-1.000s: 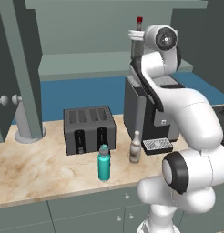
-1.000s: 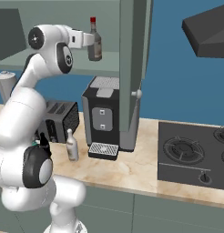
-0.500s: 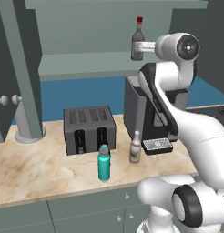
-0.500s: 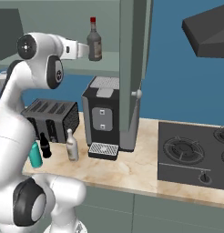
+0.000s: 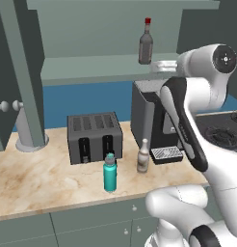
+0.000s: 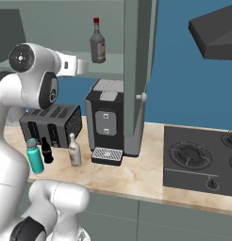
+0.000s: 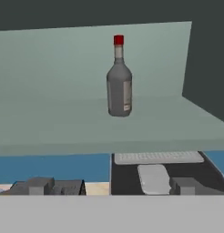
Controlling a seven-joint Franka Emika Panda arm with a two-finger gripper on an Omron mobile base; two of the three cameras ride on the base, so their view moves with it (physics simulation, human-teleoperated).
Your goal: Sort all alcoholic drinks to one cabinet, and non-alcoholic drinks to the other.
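The dark grey bottle with a red cap (image 5: 146,46) (image 6: 97,45) (image 7: 119,84) stands upright and free on the open upper cabinet's shelf (image 7: 59,132). My gripper (image 5: 158,66) (image 6: 87,66) hangs open just in front of the shelf edge, a short way back from the bottle, with nothing between its fingers. On the counter below stand the teal flask (image 5: 110,173) (image 6: 35,156), the small black bottle (image 6: 45,151) and the pale cream bottle (image 5: 143,157) (image 6: 74,150).
A black toaster (image 5: 94,136) and a dark coffee machine (image 6: 106,121) sit under the shelf. The open cabinet door (image 6: 138,70) hangs right of the machine. A stove (image 6: 203,160) and hood (image 6: 214,35) are further right. Another cabinet door (image 5: 17,72) hangs left.
My open hand has drawn back from the red-capped bottle, which stays standing on the shelf. The arm's upper joints have swung back toward the base.
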